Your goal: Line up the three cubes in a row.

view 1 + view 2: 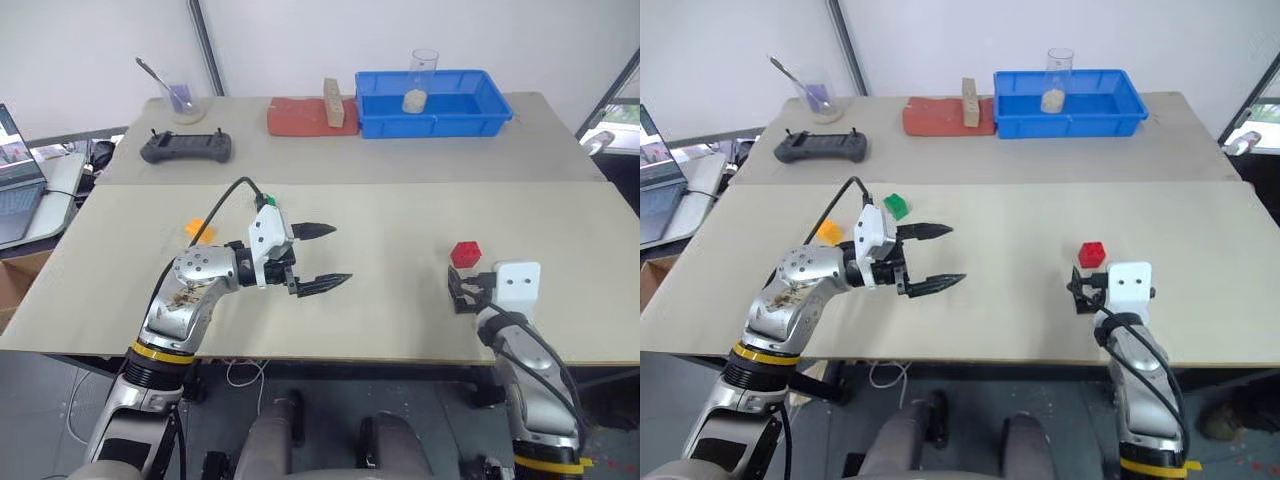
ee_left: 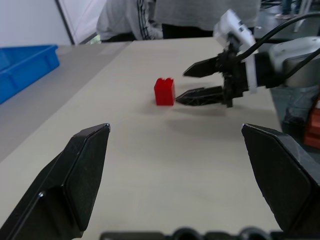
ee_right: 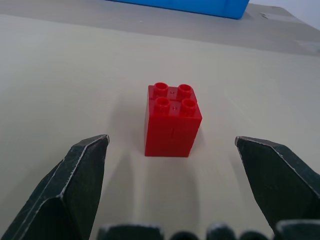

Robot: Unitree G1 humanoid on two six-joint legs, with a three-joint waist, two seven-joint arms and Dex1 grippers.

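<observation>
We see the red cube (image 3: pixel 172 120) upright, studs up, on open tabletop (image 1: pixel 400 330) near the right front edge. Our right gripper (image 1: pixel 1086 286) sits just in front of it, level, jaws wide and empty. The green cube (image 1: pixel 896 206) and orange-yellow cube (image 1: pixel 829 232) lie far left, beside our left gripper (image 1: pixel 325 256), pointing right, open, empty.
</observation>
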